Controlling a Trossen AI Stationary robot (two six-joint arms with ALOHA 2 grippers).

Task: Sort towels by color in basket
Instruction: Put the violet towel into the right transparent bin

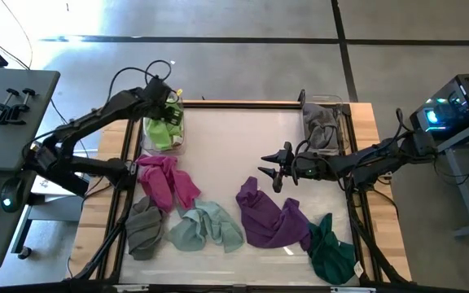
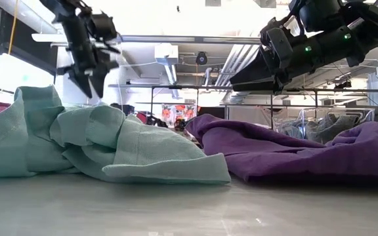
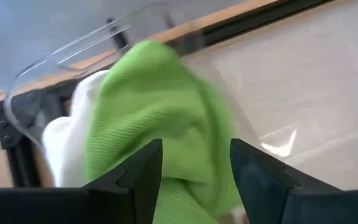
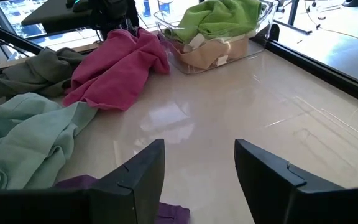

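You're partway: lime towel (image 1: pixel 163 130) sits in the far-left bin (image 1: pixel 177 145), grey (image 1: pixel 322 124) in the far-right bin (image 1: pixel 342 110). Left gripper (image 1: pixel 170 96) open over lime, right gripper (image 1: pixel 273 171) part open, empty, mid-bench. Five towels left along the bench's near edge: magenta (image 1: pixel 166 181), olive (image 1: pixel 145 228), mint (image 1: pixel 206 228), purple (image 1: pixel 271 216), dark green (image 1: pixel 332 251).

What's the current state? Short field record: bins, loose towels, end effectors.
left bin: lime green towel on top
right bin: grey towel
loose on table: magenta, grey-brown, mint, purple, dark green
left end effector: open, over left bin, green towel just beneath it
right end effector: open, empty, above table centre
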